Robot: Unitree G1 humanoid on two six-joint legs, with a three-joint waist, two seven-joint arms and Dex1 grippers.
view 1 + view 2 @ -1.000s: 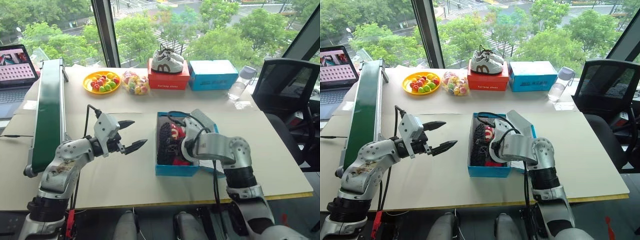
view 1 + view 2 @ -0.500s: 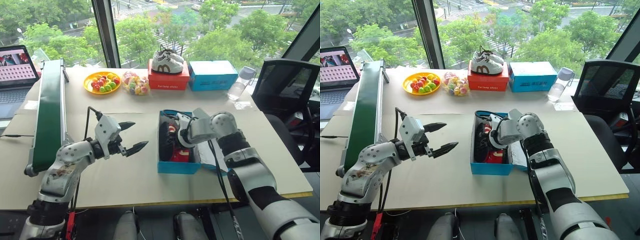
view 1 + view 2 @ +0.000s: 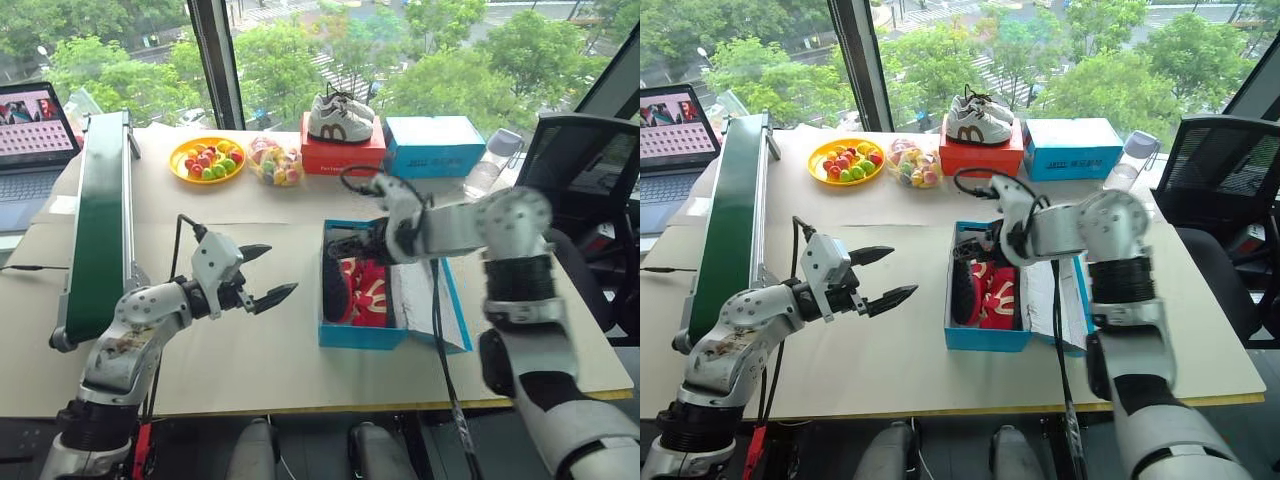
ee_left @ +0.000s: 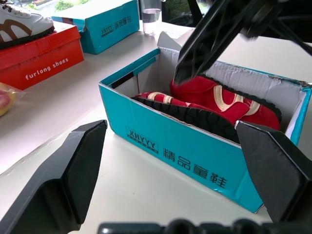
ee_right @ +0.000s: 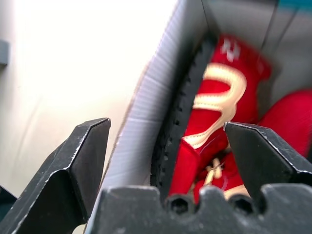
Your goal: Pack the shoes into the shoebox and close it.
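The blue shoebox stands open in the middle of the table, its lid folded out flat on the right with the white inside up. Both red shoes lie inside it, on their sides, one black sole toward my left arm, the other facing away. My right gripper hovers open just above the box's far end, holding nothing; in its wrist view the fingers stand either side of the box wall with the shoes below. My left gripper hangs open and empty left of the box, pointing at its side.
At the back stand a red box topped with white sneakers, a plain blue box, a water bottle, a yellow fruit plate and a candy bag. A green conveyor and laptop stand left, a chair right.
My right gripper has risen out of the box and opened, leaving the shoes inside. The left arm has stayed put.
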